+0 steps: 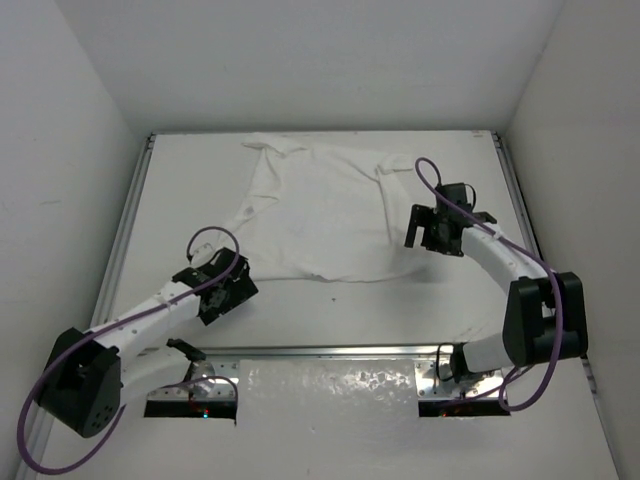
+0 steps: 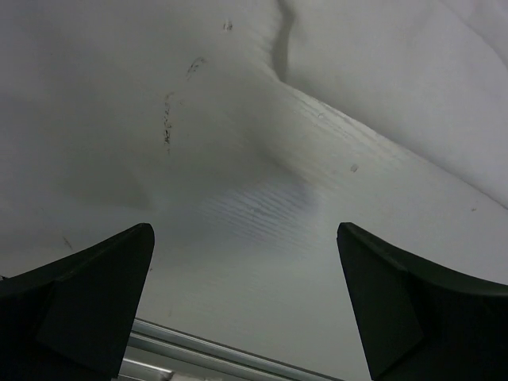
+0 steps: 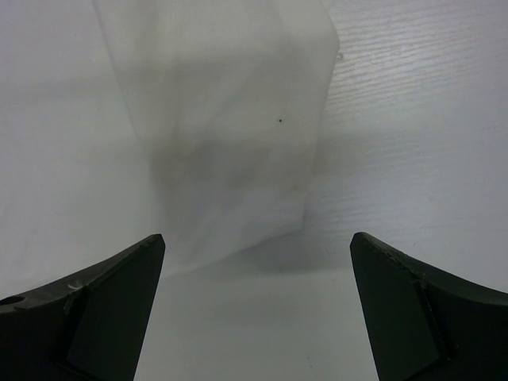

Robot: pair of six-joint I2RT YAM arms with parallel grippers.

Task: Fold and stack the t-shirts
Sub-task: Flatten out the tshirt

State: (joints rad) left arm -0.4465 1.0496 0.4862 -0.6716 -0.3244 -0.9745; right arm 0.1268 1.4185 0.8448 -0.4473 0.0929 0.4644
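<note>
The left gripper (image 1: 232, 280) (image 2: 246, 238) has its two dark fingers (image 2: 95, 294) set wide apart with nothing between them, hovering low over bare table (image 1: 180, 200) (image 2: 262, 238). Just ahead of it and to its right lies the edge of the white t-shirt (image 1: 320, 220) (image 2: 429, 79), near the fingertips but not touching them; its wrist view shows a soft crease in the cloth further ahead. Some dark scuff marks (image 2: 168, 119) sit ahead to its left, and I cannot tell whether they are on the cloth or the tabletop. The right gripper (image 1: 445, 228) (image 3: 258, 238) is likewise spread open and empty. The t-shirt (image 3: 222, 119) lies straight in front of it as a pale strip running away from the fingertips, with a tiny dark speck (image 3: 281, 121) on it and bare grained table (image 3: 413, 119) on its right. From above, the shirt is spread fairly flat between the two grippers and beyond them, its lower hem near the left gripper, one side just beside the right gripper, and its rumpled upper part at the table's far edge. Purple cables (image 1: 440, 185) loop over both arms, and a metal rail (image 1: 130, 220) borders the table's left side.
</note>
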